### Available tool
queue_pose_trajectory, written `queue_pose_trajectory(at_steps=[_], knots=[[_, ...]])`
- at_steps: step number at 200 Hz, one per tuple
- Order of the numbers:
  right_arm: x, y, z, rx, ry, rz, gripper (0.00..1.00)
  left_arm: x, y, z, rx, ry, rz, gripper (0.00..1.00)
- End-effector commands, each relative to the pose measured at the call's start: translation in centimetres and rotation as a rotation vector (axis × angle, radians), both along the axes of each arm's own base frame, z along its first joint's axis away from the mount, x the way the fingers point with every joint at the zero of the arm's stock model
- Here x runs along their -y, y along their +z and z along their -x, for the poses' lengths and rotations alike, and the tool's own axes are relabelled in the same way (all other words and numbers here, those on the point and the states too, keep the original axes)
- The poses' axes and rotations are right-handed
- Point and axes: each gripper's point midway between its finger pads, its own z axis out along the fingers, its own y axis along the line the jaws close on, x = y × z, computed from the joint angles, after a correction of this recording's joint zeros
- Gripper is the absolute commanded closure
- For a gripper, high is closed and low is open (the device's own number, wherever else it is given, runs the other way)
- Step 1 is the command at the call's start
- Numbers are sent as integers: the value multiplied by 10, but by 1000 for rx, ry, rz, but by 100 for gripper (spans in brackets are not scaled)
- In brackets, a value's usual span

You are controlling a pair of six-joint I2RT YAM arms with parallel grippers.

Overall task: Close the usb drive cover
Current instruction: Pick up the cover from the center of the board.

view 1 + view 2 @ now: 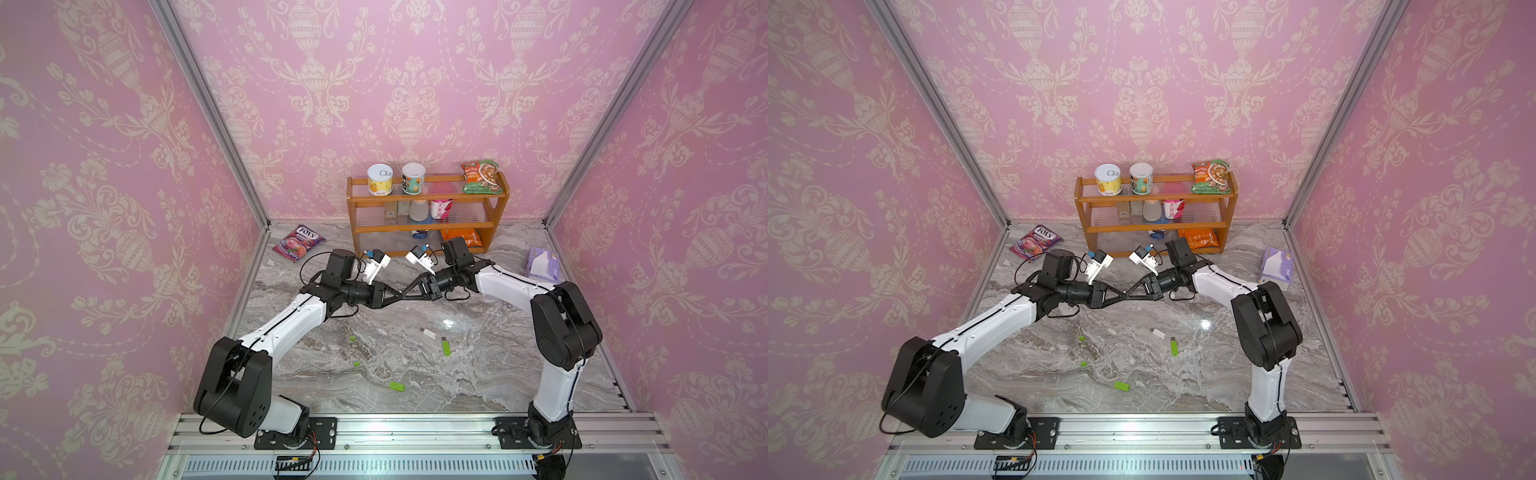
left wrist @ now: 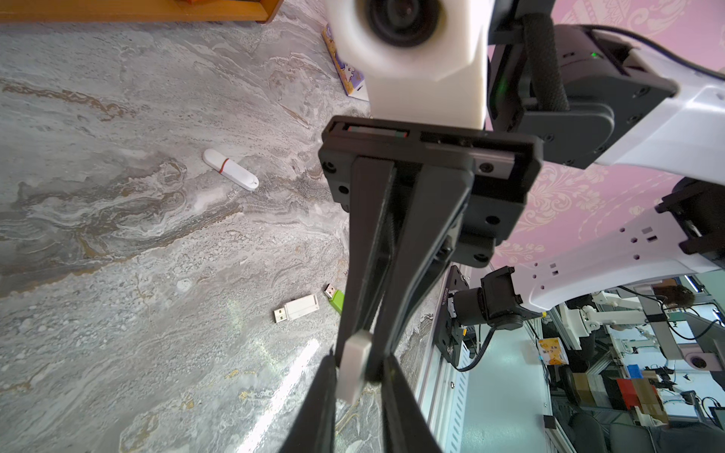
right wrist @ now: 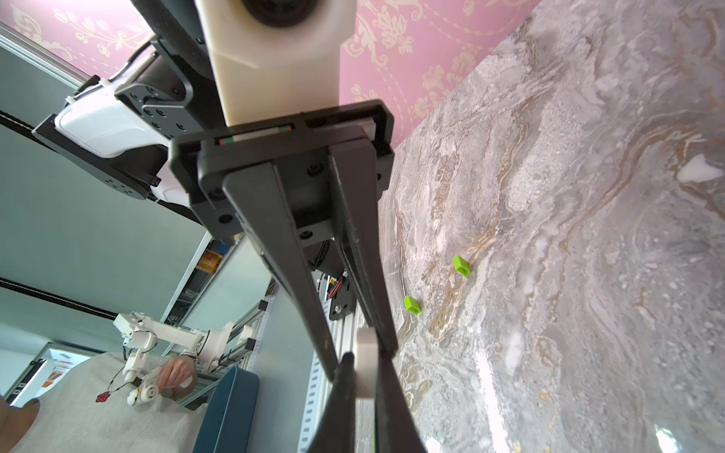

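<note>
Both arms meet nose to nose over the middle of the marble table (image 1: 478, 374), a bit in front of the wooden shelf (image 1: 428, 203). In both top views the left gripper (image 1: 397, 296) and right gripper (image 1: 409, 292) are basically tip to tip. What they share is a small white usb drive (image 2: 353, 366), held up off the tabletop right where the two sets of fingertips overlap. It's too small to pick out from above, so only the wrist views really show it. The right gripper is squeezed tight on it, its fingers (image 2: 365, 235) tapering straight down onto the white piece. The left gripper's fingers (image 3: 274, 243) stand a little apart around it with a visible gap on one side, but I honestly can't tell if they're actually pinching it. I also can't tell whether the cover is fully on: the left wrist view shows a blocky white end and the right wrist view a rounded one. Loose on the table nearer the arm bases, well apart from the grippers, are an uncapped white drive (image 1: 427, 332) with a green drive (image 1: 446, 347) just beside it. There's also a second green drive (image 1: 397, 386), a green cap (image 1: 353, 338) and a second green cap (image 1: 356, 363).
</note>
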Motion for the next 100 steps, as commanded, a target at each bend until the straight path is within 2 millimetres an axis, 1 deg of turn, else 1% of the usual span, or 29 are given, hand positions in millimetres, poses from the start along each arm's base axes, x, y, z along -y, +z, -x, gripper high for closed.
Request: queue_pose_trajectory(at_steps=[1,28,36,62,82,89,100], knots=[[6,-4,13,65,36,81,92,7,8,12,2,-60,32,100],[5,-6,10,73,25,92,77,6,7,10,3,-47,22,100],[4,-6,8,76,16,89,71,6,8,10,3,-47,23,100],[2,-6,4,69,4,67,67,7,13,11,9,-50,41,100],[1,-7,3,64,0,60,60,8,15,11,12,-49,47,100],[1,-6,2,67,-4,58,56,7,13,10,10,-44,41,100],[2,-6,-1,70,-15,54,53,7,11,9,7,-38,32,100]])
